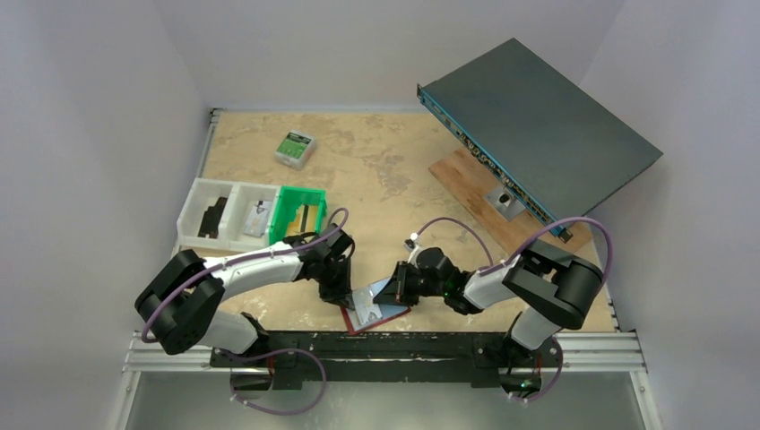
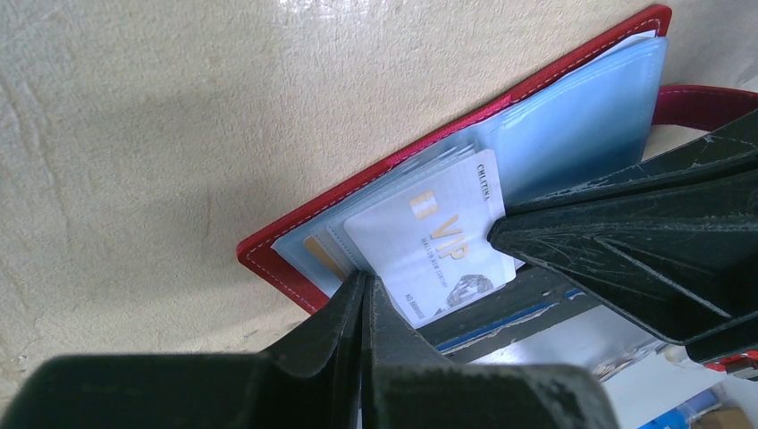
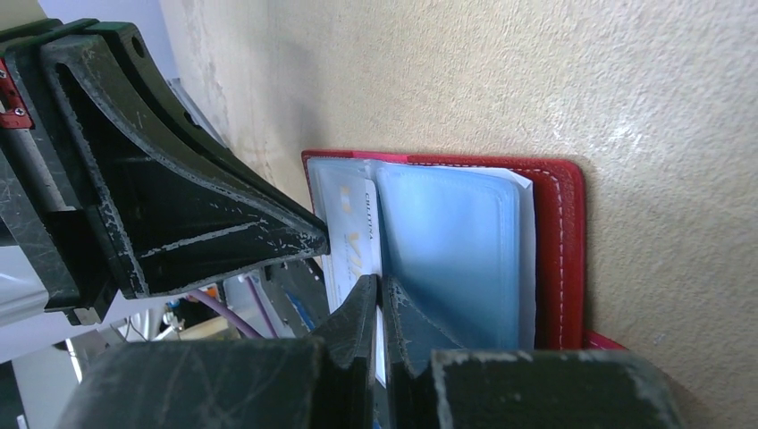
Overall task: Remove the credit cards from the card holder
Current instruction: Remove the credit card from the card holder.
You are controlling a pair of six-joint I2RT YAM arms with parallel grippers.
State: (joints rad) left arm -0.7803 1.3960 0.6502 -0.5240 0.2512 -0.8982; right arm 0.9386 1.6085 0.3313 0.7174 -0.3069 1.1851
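Observation:
The red card holder (image 1: 387,315) lies open at the table's near edge, between my two grippers; its pale blue pockets show in the left wrist view (image 2: 572,134) and in the right wrist view (image 3: 451,259). A white credit card marked VIP (image 2: 429,246) sticks partly out of a pocket, and it also shows in the right wrist view (image 3: 350,228). Another card with a gold patch (image 2: 315,255) sits deeper in a pocket. My left gripper (image 2: 366,284) is shut, its tips on the pocket edge beside the white card. My right gripper (image 3: 380,284) is shut on the white card's edge.
A green bin (image 1: 298,213) and a white two-compartment tray (image 1: 220,215) stand at the left. A small green-and-white box (image 1: 295,148) lies at the back. A dark flat device (image 1: 538,134) leans over a wooden board (image 1: 466,184) at the right. The metal rail (image 1: 385,345) runs just below the holder.

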